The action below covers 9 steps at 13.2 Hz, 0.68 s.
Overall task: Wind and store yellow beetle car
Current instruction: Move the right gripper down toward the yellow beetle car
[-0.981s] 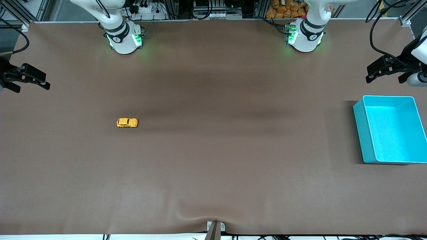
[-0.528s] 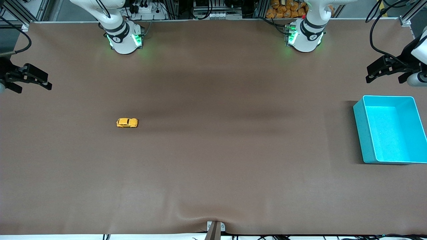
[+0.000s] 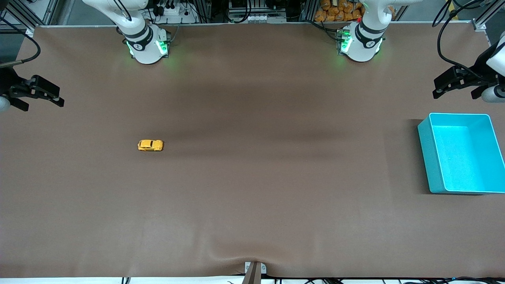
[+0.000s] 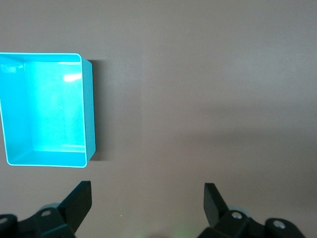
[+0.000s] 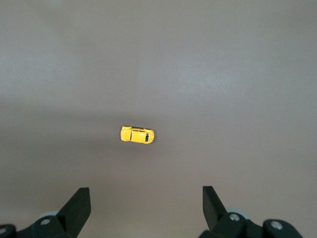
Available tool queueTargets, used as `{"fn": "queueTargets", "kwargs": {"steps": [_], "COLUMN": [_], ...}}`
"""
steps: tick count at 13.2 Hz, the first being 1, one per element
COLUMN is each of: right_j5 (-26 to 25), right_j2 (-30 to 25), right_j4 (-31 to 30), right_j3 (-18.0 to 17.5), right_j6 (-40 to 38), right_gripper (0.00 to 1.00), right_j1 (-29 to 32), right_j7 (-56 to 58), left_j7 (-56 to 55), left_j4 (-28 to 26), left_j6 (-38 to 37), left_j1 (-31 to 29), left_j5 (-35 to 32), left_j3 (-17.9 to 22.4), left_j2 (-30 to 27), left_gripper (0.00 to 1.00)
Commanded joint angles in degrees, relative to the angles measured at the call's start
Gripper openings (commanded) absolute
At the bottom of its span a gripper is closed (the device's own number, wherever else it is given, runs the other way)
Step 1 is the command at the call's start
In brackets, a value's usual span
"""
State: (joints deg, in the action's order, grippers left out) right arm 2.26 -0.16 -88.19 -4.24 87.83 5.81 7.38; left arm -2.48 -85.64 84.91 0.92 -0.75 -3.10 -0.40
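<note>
The yellow beetle car (image 3: 150, 145) stands on its wheels on the brown table, toward the right arm's end; the right wrist view shows the car (image 5: 137, 134) from above. My right gripper (image 3: 43, 105) hangs open over the table's edge at that end, well apart from the car. In its own wrist view the right gripper (image 5: 146, 193) has nothing between its fingers. My left gripper (image 3: 453, 94) is open over the table near the teal bin (image 3: 424, 150), and its wrist view shows the left gripper (image 4: 147, 191) with nothing in it.
The teal bin (image 4: 88, 114) has nothing inside and sits at the left arm's end of the table. Both arm bases (image 3: 148, 45) stand along the table's edge farthest from the front camera. A small bracket (image 3: 254, 270) sits at the nearest edge.
The right gripper has drifted a little inward over the table, toward the car. The left arm, the car and the bin have not moved.
</note>
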Motion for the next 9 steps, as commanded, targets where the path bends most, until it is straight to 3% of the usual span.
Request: {"fn": "queueTargets", "kwargs": {"steps": [1,9], "right_j5": [0.6,-0.1], "right_j2": [-0.7,-0.7], "right_j4": [0.3,-2.3], "right_j3": [0.2,0.2], "right_j6": [-0.2,0.3], "right_gripper": [1.00,1.00], "right_j1": [-0.4,-1.2], "right_j7": [-0.3,0.1], "left_j7": [-0.5,-0.4], "left_j4": [0.1,-0.1], "left_j6": [0.5,0.4], "left_j1": [-0.1,-0.1], "left_j5": [-1.4,-1.4], "left_j3": [-0.3,-0.2], "left_j2": [0.0,2.6], "left_gripper": [1.00,1.00]}}
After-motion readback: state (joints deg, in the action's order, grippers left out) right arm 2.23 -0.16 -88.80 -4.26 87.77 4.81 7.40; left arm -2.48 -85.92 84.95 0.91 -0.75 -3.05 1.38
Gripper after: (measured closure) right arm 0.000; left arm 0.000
